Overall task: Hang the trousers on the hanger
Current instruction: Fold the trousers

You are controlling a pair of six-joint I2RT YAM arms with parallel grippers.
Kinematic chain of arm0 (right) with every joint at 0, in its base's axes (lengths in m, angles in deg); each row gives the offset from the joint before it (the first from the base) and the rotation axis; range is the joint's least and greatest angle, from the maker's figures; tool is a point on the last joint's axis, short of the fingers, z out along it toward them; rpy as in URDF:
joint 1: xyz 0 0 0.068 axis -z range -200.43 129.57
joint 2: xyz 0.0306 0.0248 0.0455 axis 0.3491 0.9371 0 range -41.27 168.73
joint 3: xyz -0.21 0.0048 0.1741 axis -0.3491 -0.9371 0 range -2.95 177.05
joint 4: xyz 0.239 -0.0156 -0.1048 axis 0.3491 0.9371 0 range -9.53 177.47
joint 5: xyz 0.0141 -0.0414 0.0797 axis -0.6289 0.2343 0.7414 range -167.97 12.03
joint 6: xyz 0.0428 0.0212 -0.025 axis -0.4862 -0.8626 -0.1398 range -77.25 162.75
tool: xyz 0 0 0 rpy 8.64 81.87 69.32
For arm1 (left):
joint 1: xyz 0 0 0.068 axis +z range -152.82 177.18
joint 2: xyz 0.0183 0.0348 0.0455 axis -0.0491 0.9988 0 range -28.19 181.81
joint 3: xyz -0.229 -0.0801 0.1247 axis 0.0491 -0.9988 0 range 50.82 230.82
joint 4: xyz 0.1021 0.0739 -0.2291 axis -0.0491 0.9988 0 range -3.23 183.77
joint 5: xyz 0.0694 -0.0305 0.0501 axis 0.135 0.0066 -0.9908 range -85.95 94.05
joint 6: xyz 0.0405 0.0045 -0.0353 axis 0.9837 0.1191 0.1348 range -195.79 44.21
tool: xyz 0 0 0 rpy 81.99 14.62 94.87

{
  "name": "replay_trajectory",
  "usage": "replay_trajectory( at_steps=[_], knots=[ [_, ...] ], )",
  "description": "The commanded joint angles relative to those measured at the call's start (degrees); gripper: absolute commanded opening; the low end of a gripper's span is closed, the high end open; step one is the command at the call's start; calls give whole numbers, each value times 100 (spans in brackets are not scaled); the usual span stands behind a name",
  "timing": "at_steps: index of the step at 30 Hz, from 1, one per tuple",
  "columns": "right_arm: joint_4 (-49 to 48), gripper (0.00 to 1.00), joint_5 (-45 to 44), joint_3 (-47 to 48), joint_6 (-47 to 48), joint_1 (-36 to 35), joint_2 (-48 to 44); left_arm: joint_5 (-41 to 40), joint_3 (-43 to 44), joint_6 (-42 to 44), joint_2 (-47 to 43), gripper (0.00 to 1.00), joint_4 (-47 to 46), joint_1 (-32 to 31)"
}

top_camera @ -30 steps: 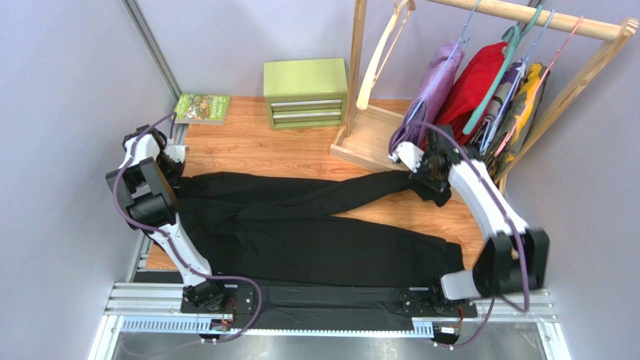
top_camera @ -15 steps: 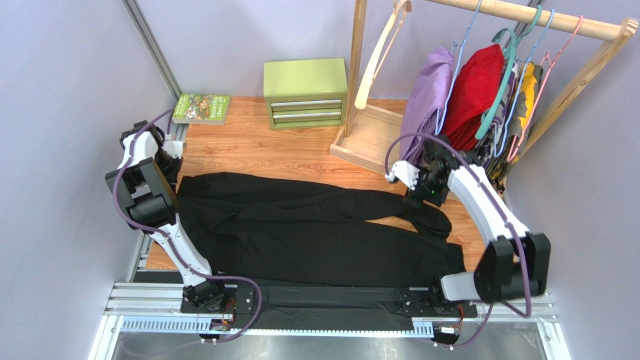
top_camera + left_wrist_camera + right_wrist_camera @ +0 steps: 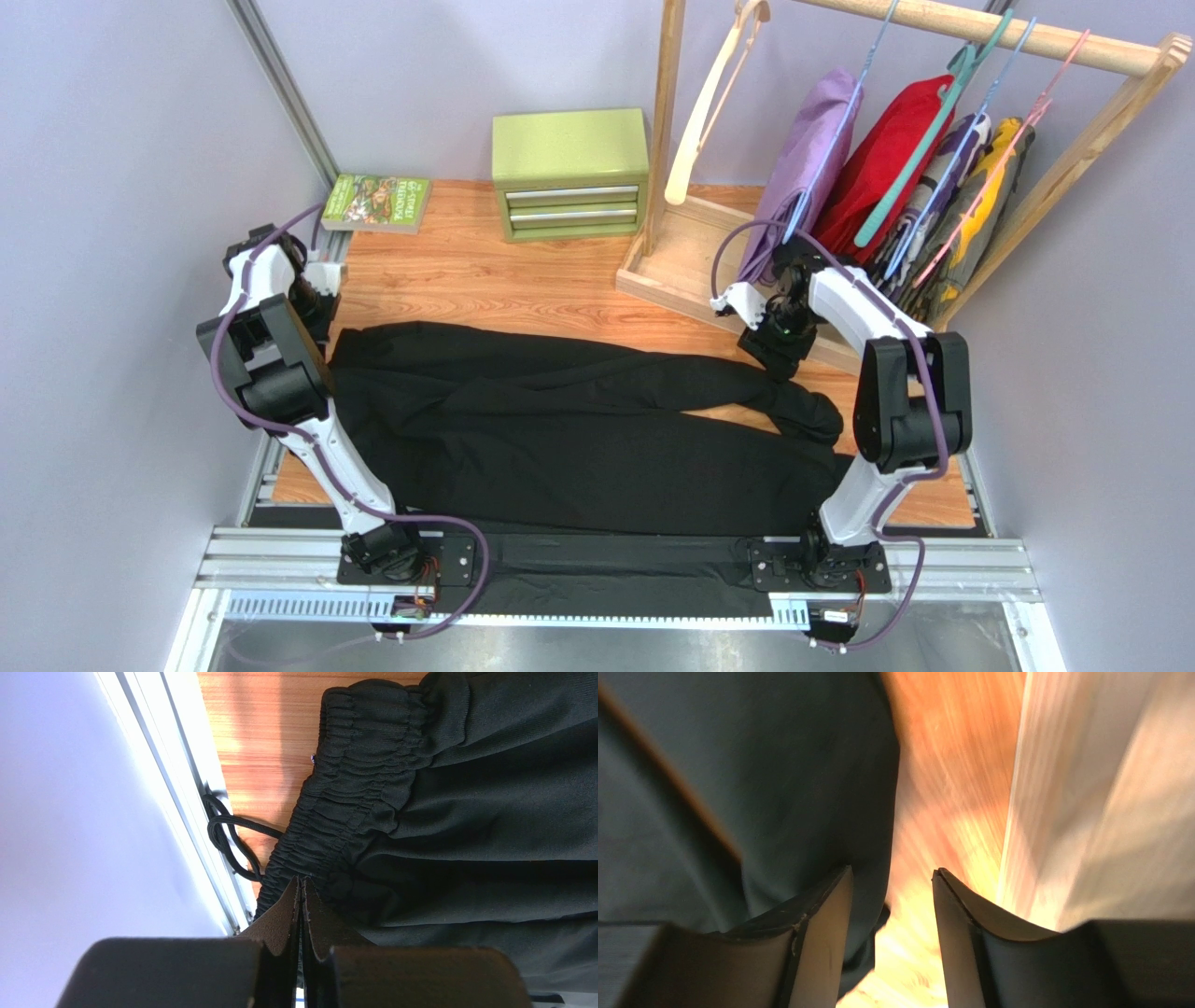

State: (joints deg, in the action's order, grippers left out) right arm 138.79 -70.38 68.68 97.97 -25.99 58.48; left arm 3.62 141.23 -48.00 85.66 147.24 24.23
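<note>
A wood-grain tabletop [image 3: 463,273] carries the long, limp black trousers [image 3: 561,434]. They lie flat across its near half, with the waist at the left and the legs running right. The upper leg slants down across the lower one. Its end is crumpled just beside the base of a pale wooden clothes rack [image 3: 694,259] at the far right.

Purple [image 3: 814,154] and red [image 3: 884,154] garments hang on thin coloured hangers from the rack's rail. The large pale beige wooden hanger with curved arms [image 3: 709,105] hangs bare at the rail's left end, well apart from the trousers.

The white and black right arm [image 3: 898,406] reaches up and leftward to the leg end. The left arm [image 3: 274,371] folds back along the table's left edge.

A green metal two-drawer box [image 3: 570,171] sits at the far edge, with a green-covered book [image 3: 376,202] to its left.

The right gripper [image 3: 892,871] is spread open with nothing between its fingers. It sits over the edge of the dark cloth beside the rack's base.

The left gripper [image 3: 300,882] is clenched, fingertips pressed together at the gathered elastic waistband. I cannot tell whether any cloth is pinched. A black drawstring loop [image 3: 228,840] lies beside the waistband.
</note>
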Motion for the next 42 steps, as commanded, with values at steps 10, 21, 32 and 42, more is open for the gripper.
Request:
replay_trajectory(
  at_steps=[10,21,32,42],
  knots=[
    [-419,60,699,-720,-539,-270,256,209,-129,-10,-20,0,0,11],
    [-111,0,402,60,-512,-252,-639,219,55,-89,41,0,18,11],
    [-682,0,-750,-1737,128,-752,-2888,201,65,-134,-2,0,-17,20],
    [1301,50,-216,-1892,647,-764,-3471,857,213,86,-213,0,219,29]
  ],
)
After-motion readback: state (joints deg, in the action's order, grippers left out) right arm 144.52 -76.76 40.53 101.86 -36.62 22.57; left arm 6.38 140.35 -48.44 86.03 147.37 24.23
